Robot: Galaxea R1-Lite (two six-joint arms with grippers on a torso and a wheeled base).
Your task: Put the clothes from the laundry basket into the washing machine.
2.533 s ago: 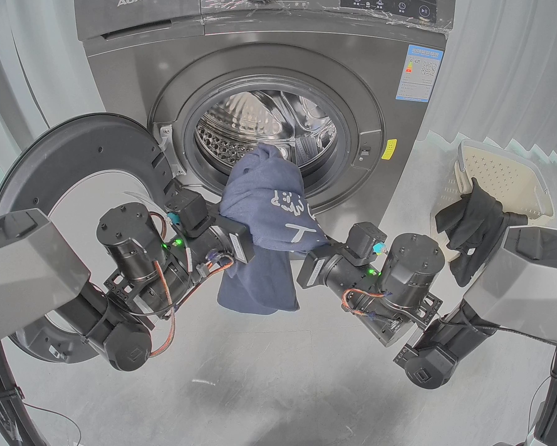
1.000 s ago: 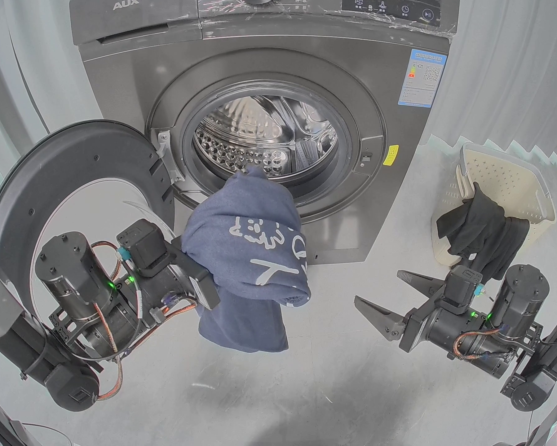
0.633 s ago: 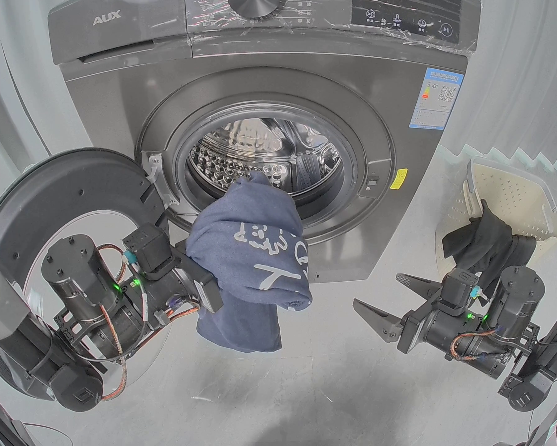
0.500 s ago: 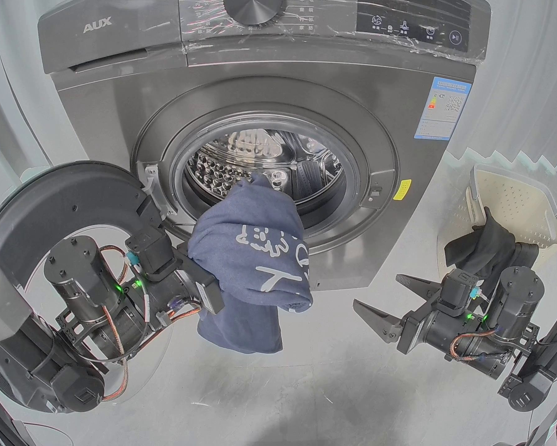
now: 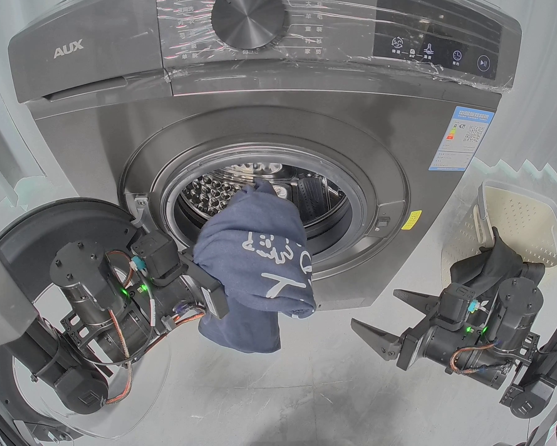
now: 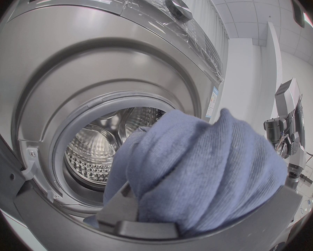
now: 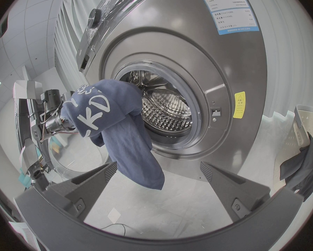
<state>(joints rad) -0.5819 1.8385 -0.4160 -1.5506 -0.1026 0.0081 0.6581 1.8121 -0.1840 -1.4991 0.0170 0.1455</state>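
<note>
**Loading the blue garment (image 5: 260, 255)**

The left gripper (image 5: 211, 292) is clenching the blue garment, which is hanging at six o'clock of the drum opening (image 5: 219, 188) on the washing machine (image 5: 105, 125). Next it likely needs pushing inward, then release. At four o'clock, the right gripper (image 5: 374, 308) is hanging spread and empty near the laundry basket (image 5: 529, 212).

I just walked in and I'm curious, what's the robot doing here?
It's loading laundry. The left gripper holds a blue garment at the open mouth of the washing machine, with most of the cloth hanging outside the drum. The right gripper is open and empty, down near the laundry basket, where a dark garment is draped over the rim.
</note>
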